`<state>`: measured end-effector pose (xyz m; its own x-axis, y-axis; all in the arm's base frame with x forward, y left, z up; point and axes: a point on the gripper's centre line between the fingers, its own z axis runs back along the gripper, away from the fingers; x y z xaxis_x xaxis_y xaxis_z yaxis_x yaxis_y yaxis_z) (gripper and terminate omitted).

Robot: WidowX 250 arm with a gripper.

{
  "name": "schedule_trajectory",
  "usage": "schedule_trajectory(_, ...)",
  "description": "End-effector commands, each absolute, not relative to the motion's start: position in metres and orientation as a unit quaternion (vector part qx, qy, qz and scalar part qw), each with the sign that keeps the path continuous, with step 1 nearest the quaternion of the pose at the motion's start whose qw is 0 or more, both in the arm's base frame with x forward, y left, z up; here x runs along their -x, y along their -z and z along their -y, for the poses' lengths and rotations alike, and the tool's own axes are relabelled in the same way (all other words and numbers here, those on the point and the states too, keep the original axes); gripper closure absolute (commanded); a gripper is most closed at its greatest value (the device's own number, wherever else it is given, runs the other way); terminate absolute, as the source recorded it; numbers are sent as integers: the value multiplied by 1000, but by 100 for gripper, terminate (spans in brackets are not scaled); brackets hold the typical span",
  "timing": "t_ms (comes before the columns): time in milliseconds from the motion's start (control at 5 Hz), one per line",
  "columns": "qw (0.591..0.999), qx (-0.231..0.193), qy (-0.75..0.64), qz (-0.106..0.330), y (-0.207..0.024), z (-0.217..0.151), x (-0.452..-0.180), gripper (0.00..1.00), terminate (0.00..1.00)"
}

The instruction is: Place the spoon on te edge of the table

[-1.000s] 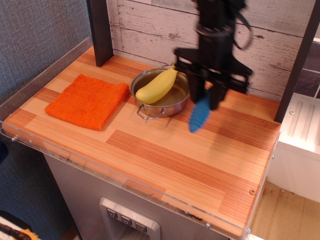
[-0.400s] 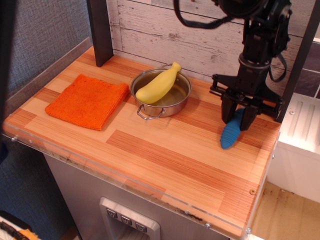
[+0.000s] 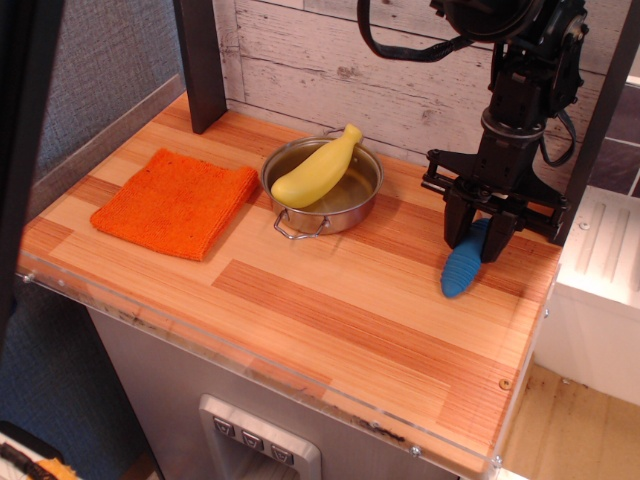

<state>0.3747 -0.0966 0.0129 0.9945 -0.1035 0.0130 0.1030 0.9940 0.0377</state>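
The spoon (image 3: 464, 264) shows its thick ribbed blue handle, lying tilted on the wooden table (image 3: 330, 310) near the right edge. Its silver bowl is hidden behind my gripper. My black gripper (image 3: 478, 238) stands upright over the spoon's upper end. Its two fingers straddle the handle there. I cannot tell whether they still press on it.
A steel pan (image 3: 325, 190) with a yellow banana (image 3: 315, 168) stands at the back middle. An orange cloth (image 3: 178, 200) lies at the left. A dark post (image 3: 200, 60) rises at the back left, another at the right. A clear acrylic rim (image 3: 250, 365) lines the table's front edge.
My gripper carried the spoon from beside the pan to the right side of the table and lowered it. In the last moment it has hardly moved.
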Motion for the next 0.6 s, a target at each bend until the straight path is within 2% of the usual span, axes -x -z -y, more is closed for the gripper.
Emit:
schedule_trajectory(0, 997, -2, 68, 33, -45, 92, -372, 0, 0)
schedule_trajectory(200, 995, 21, 65, 77, -89, 84, -370, 0, 0)
schedule_trajectory(400, 992, 30, 54, 106, -126, 55, -354, 0, 0)
